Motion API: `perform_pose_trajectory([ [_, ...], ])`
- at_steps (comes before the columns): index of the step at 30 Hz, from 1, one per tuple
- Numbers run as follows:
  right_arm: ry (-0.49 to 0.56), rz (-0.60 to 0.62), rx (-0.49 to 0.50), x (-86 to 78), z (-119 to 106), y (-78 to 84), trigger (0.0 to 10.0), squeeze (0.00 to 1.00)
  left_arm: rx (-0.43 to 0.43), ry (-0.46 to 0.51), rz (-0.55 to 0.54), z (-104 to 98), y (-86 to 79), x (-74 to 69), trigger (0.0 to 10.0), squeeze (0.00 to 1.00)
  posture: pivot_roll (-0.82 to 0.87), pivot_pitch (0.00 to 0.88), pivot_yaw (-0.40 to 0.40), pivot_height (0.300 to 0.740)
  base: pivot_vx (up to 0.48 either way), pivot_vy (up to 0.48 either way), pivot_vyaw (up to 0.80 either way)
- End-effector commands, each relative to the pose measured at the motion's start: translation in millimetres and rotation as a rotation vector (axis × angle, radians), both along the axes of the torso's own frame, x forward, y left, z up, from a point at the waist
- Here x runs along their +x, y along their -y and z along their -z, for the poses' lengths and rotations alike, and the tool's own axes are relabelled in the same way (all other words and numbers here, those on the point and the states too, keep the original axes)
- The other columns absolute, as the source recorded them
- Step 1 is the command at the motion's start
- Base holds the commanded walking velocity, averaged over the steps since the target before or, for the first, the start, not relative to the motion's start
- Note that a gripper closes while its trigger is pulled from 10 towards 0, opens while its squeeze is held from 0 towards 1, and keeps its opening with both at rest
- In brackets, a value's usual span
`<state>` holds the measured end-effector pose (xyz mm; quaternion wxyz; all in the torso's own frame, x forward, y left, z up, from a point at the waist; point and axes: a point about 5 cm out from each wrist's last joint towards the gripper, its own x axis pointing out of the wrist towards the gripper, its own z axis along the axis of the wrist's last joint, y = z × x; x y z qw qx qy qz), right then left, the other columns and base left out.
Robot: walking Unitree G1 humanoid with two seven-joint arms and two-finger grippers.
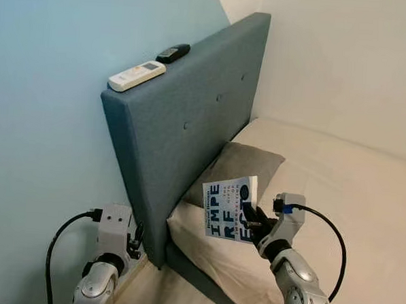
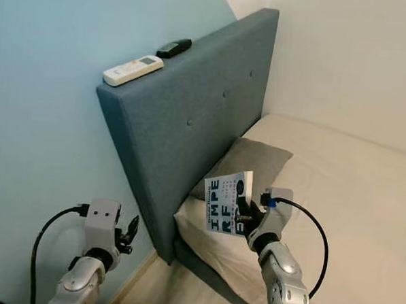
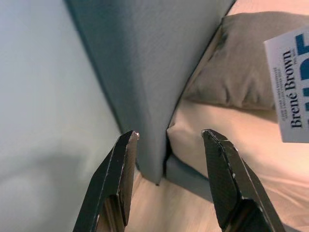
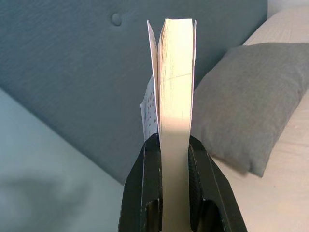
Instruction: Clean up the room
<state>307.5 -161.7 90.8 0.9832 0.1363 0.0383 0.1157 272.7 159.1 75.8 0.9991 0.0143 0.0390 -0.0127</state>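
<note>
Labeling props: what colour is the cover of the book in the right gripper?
White with dark blue lettering on the book, held in the right gripper. Best in the left eye view.

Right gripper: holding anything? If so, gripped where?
Yes. The right gripper is shut on a book, both fingers clamping its lower edge, pages facing the wrist camera. The left gripper is open and holds nothing.

A thin white paperback book with large dark-blue cover lettering [image 1: 229,208] stands upright in the air, clamped at its lower edge, over the near corner of the beige mattress, just before the grey pillow
</note>
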Motion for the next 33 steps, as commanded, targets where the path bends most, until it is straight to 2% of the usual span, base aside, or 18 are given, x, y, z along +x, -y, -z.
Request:
perform_pose_trajectory([
  [1, 0.017, 0.008, 0.009, -1.1, -0.4, 0.9, 10.0, 0.00, -0.007, -0.008, 0.002, 3.6, 0.6, -4.5, 10.0, 0.00, -0.02, 0.107, 0.007, 0.710, 0.334, 0.000, 0.00],
  [20, 0.012, -0.020, 0.011, -0.3, 0.0, -3.9, 10.0, 0.00, -0.008, -0.008, -0.005, 2.8, -3.3, -6.9, 10.0, 0.00, -0.01, 0.110, 0.003, 0.710, 0.329, 0.000, 0.00],
  [33, 0.002, -0.044, 0.015, 1.0, 1.5, -6.6, 10.0, 0.00, 0.005, -0.004, -0.018, 4.2, -5.2, -8.0, 10.0, 0.00, -0.01, 0.114, 0.001, 0.710, 0.000, 0.000, 0.00],
])
